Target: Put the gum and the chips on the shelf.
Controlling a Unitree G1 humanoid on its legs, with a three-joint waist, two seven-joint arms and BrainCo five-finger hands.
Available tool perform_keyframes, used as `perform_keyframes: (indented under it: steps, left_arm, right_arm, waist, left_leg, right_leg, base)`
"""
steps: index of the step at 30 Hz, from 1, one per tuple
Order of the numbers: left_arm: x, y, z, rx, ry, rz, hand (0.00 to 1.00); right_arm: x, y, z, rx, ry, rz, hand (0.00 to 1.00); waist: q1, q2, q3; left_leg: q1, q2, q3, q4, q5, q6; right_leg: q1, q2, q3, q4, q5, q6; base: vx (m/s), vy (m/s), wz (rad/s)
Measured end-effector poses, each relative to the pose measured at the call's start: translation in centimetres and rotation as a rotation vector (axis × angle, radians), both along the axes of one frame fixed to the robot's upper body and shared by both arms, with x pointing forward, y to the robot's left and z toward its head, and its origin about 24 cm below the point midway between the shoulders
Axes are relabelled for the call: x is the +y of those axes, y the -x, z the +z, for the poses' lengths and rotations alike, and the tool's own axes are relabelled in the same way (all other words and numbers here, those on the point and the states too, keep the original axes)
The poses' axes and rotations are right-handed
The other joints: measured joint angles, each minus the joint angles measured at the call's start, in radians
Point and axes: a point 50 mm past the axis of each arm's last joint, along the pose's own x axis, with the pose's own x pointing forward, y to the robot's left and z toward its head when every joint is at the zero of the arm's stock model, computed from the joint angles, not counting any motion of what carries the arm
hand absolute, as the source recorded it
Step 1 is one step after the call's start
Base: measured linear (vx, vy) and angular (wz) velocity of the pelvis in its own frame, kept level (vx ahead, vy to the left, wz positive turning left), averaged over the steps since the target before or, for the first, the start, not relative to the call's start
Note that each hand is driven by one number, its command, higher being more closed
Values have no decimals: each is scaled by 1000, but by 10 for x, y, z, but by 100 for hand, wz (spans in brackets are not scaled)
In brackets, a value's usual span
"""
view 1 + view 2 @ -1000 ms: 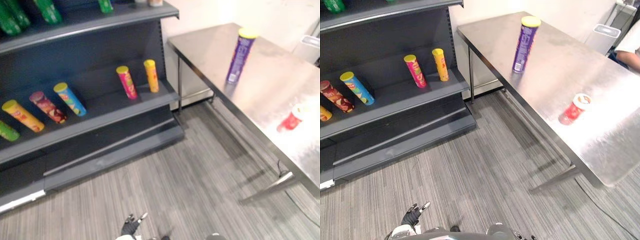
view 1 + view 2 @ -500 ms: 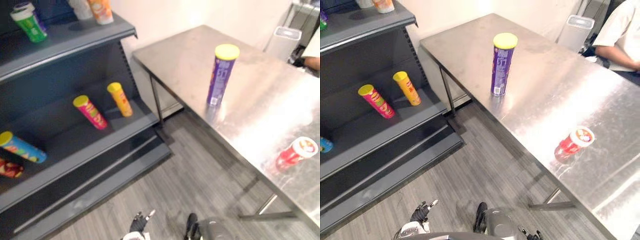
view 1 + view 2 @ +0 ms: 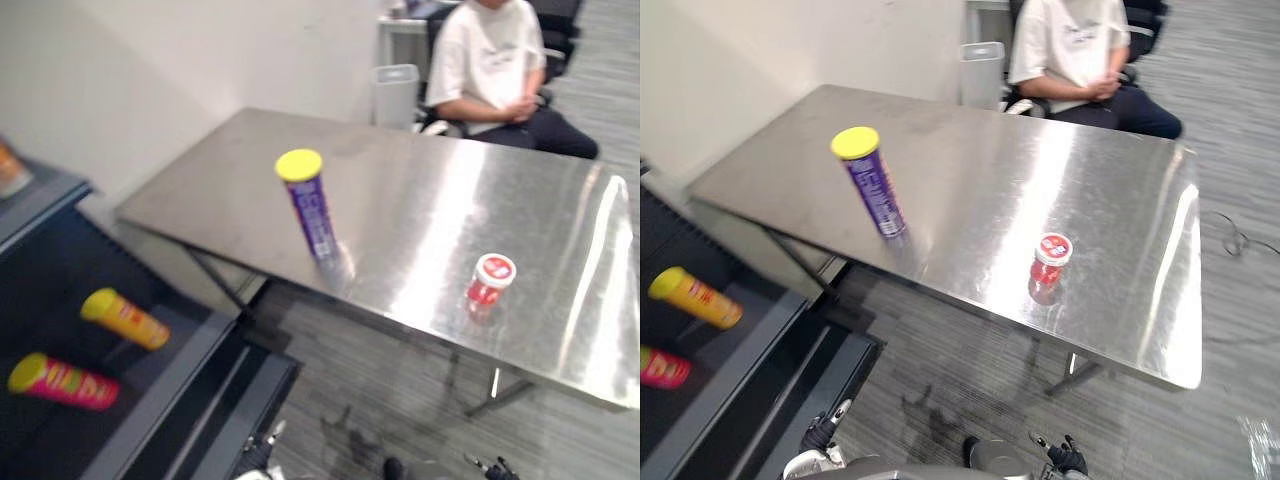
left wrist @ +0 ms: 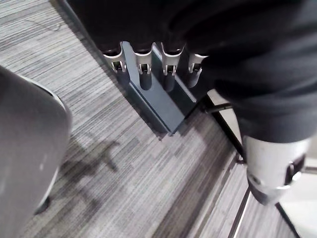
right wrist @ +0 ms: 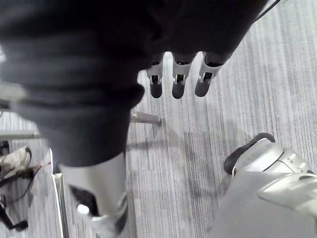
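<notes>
Far left: dark shelf (image 3: 170, 380), w/ yellow can (image 3: 125, 318) and pink can (image 3: 62, 381) on its board, yellow nearer the board's right end, pink further left, the two apart. Low by the floor, just right of shelf base: L hand (image 4: 169, 69), fingers straight and relaxed, nothing in it, grey carpet (image 4: 99, 148) past the tips. Next, steel table (image 3: 970, 140). Chips (image 3: 310, 205), purple tube w/ yellow lid, upright on table close to front edge, toward left corner. White bin (image 3: 395, 93) on floor behind far edge. Gum (image 3: 490, 280), small red tub w/ white lid, also near front edge, right of chips and well apart from them, short of right corner. Seated person (image 3: 495, 60) in white top past far edge, hands together in lap. Bottom right, below front edge: R hand (image 5: 178, 84), fingers straight and loose, empty, hanging over carpet. Chips and gum both on table, well away from both hands.
</notes>
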Motion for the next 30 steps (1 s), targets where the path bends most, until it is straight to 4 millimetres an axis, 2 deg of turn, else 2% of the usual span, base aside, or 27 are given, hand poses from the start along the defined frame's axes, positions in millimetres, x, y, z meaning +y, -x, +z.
perform_keyframes:
  steps: [3,5,6,7,8,9,10,11,13,14,16,17,18,20,21,22,23,24,26,27,28,29,30]
  left_arm:
    - [3,1,0,10,-18,-17,0]
    - [2,0,0,16,-26,-53,0]
    - [-2,1,-1,22,-21,-64,0]
    - [-4,2,-2,28,-18,-79,0]
    - [1,-4,1,17,-38,-99,0]
    - [3,-8,2,8,-45,-107,0]
    - [6,-12,4,-1,-56,-129,0]
    - [4,-14,4,-4,-57,-149,0]
    - [-2,-16,4,-6,-50,-187,0]
    - [-5,-20,4,-15,-44,-210,0]
    - [-9,-21,4,-17,-38,-236,0]
    - [-10,-23,4,-22,-35,-245,0]
    - [-11,-23,4,-18,-32,-248,0]
    - [-12,-21,3,-13,-25,-247,0]
    - [-13,-18,2,-9,-16,-230,0]
    - [-13,-15,2,-9,-11,-213,0]
    - [-14,-11,1,-11,1,-174,0]
    - [-13,-7,0,-8,10,-144,0]
    - [-7,3,0,1,6,-116,0]
    - [-4,10,-1,13,6,-104,0]
    - [-3,13,-1,20,5,-101,0]
    - [-3,16,-2,28,10,-86,0]
    - [-4,16,-2,29,14,-88,0]
  right_arm:
    - [0,5,-1,11,3,6,0]
    - [0,14,-2,35,5,15,0]
    - [-3,18,-2,42,10,21,0]
    - [-2,21,-3,55,6,19,0]
    - [8,22,-5,58,-25,21,0]
    - [13,23,-7,64,-40,12,0]
    - [17,29,-9,78,-62,-22,0]
    - [16,34,-9,83,-67,-64,0]
    - [9,43,-9,92,-59,-126,0]
    - [7,49,-9,98,-62,-170,0]
    - [7,55,-9,105,-71,-220,0]
    - [7,57,-9,103,-77,-268,0]
    - [8,57,-9,96,-82,-288,0]
    - [13,60,-9,81,-102,-334,0]
    - [13,67,-8,83,-103,-384,0]
    - [14,69,-8,83,-105,-404,0]
    - [15,69,-8,67,-119,-439,0]
    - [14,69,-8,59,-120,-453,0]
    - [12,66,-7,38,-119,-466,0]
    - [11,61,-6,26,-115,-462,0]
    - [10,56,-6,17,-117,-457,0]
    - [6,43,-6,-8,-115,-438,0]
    - [4,36,-5,-23,-114,-431,0]
  waist:
    - [-1,-7,-11]
    - [0,-5,-23]
    - [-3,21,-39]
    - [-1,19,-63]
    - [-14,-23,-79]
    - [-20,-33,-76]
    - [-25,-55,-85]
    - [-30,-58,-88]
    - [-30,-46,-91]
    - [-32,-39,-95]
    - [-43,-30,-98]
    - [-55,-25,-98]
    - [-57,-8,-88]
    - [-55,12,-76]
    - [-56,8,-74]
    - [-55,11,-72]
    - [-54,11,-72]
    - [-53,12,-71]
    - [-42,9,-73]
    - [-25,4,-75]
    - [-13,-2,-78]
    - [7,2,-87]
    - [9,17,-93]
  left_leg:
    - [-56,-1,-156,-48,3,-5]
    - [-68,0,-189,-110,33,-8]
    - [-66,17,-188,-197,129,-19]
    - [-46,11,-182,-208,80,-88]
    - [-47,-29,-149,-214,65,-84]
    - [-44,-45,-123,-214,65,-83]
    - [-30,-63,-64,-214,56,-69]
    - [-2,-71,-7,-215,35,-55]
    - [36,-78,75,-235,0,-25]
    - [55,-86,122,-254,-9,-11]
    - [63,-93,170,-279,-9,-9]
    - [71,-93,209,-299,-2,3]
    - [79,-88,242,-312,3,9]
    - [90,-75,310,-316,8,18]
    - [103,-69,331,-315,9,20]
    - [108,-67,342,-316,10,20]
    - [116,-55,372,-309,11,30]
    - [120,-42,396,-299,12,31]
    - [136,-33,414,-306,12,30]
    - [138,-36,426,-307,13,23]
    - [135,-37,438,-310,16,18]
    - [123,-30,447,-334,33,1]
    - [115,-30,450,-346,47,-4]
  right_leg:
    - [-29,-13,108,37,-18,39]
    - [-27,-31,161,54,-35,74]
    - [-32,-25,183,67,-54,105]
    - [-48,-32,210,76,-71,132]
    - [-63,-73,222,82,-66,148]
    - [-66,-92,227,81,-56,164]
    - [-67,-116,242,77,-29,203]
    - [-60,-126,252,78,-2,214]
    - [-63,-132,275,81,31,231]
    - [-80,-139,297,78,56,230]
    - [-104,-139,317,65,101,231]
    - [-124,-132,332,52,145,232]
    - [-139,-119,332,47,182,228]
    - [-169,-107,234,46,248,195]
    - [-167,-118,127,45,264,178]
    - [-164,-125,84,46,266,174]
    - [-176,-127,21,116,220,127]
    - [-190,-127,-25,250,173,92]
    - [-166,-151,-105,368,116,92]
    - [-140,-190,-181,341,92,102]
    - [-126,-201,-215,291,74,112]
    - [-100,-193,-257,169,65,125]
    - [-82,-187,-265,107,65,125]
  base:
    - [192,315,-118]
    - [184,453,-92]
    - [162,487,-88]
    - [145,483,-78]
    - [124,477,-50]
    - [59,438,-35]
    - [5,418,-55]
    - [-17,452,-68]
    - [-47,356,-95]
    - [-50,238,-112]
    - [-51,147,-85]
    - [-58,137,-86]
    - [-72,142,-109]
    - [-61,84,-88]
    - [-32,30,-44]
    - [-56,-7,-21]
    - [-39,-48,4]
    - [-35,-65,12]
    - [12,-97,0]
    - [25,-122,-28]
    - [49,-153,-57]
    - [67,-133,-53]
    - [60,-105,-39]
